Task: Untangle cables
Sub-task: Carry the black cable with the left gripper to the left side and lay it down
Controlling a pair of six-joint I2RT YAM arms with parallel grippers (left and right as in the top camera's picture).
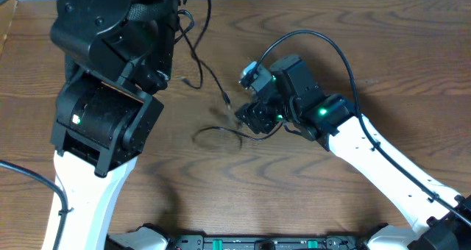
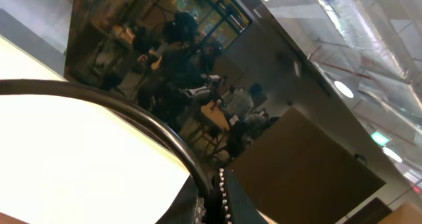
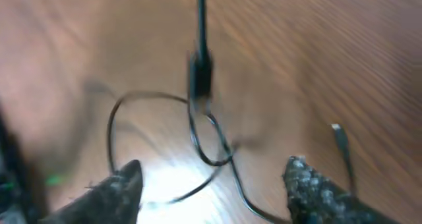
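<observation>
A thin black cable (image 1: 208, 72) hangs slanting from my raised left arm, its plug end dangling above the table. In the left wrist view my left gripper (image 2: 214, 197) is shut on this black cable (image 2: 132, 109), which arcs away to the left. A second black cable strand forms a loop (image 1: 221, 130) on the wood. My right gripper (image 3: 214, 184) hovers low over that loop (image 3: 211, 148), open, with strands lying between its fingertips (image 3: 125, 184) and nothing gripped. From above, the right gripper (image 1: 246, 121) sits just right of the loop.
The left arm's bulky body (image 1: 110, 73) fills the upper left and hides the table under it. The right arm's own thick black cable (image 1: 316, 37) arcs above its wrist. A rail (image 1: 257, 243) runs along the wooden table's (image 1: 353, 206) front edge.
</observation>
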